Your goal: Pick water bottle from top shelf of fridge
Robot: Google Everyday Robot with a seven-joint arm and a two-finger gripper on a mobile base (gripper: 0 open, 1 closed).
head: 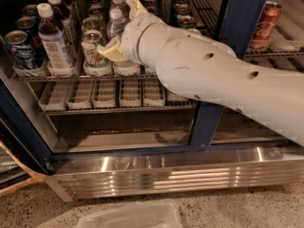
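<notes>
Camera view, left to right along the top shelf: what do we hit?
blue can → dark-drink bottle → pale can → water bottle, with the gripper right at it → blue door post → red can
</notes>
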